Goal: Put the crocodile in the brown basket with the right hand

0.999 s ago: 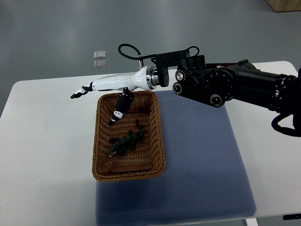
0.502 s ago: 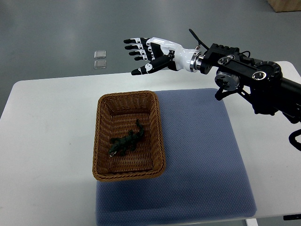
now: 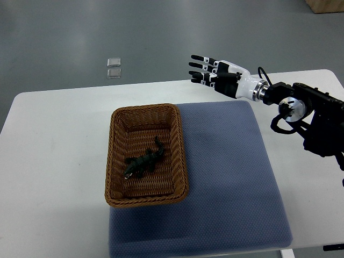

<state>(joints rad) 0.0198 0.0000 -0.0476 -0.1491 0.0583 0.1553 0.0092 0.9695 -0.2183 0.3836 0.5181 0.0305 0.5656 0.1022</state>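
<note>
We find the crocodile (image 3: 144, 162) lying flat on the floor of the brown basket (image 3: 181, 141), near its middle, with nothing touching it. The basket stands on the white worktop (image 3: 54, 161), its right side overlapping a blue mat (image 3: 231, 188). The right hand (image 3: 219, 75) hovers over the mat's far edge, well apart from the basket. Its fingers (image 3: 200, 66) are spread straight and hold nothing. The arm enters from the right.

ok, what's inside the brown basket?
Inside the brown basket, one toy crocodile lies on the woven floor; nothing else shows. The weave directly under it is covered. The right hand is open and empty, clear of the basket.
</note>
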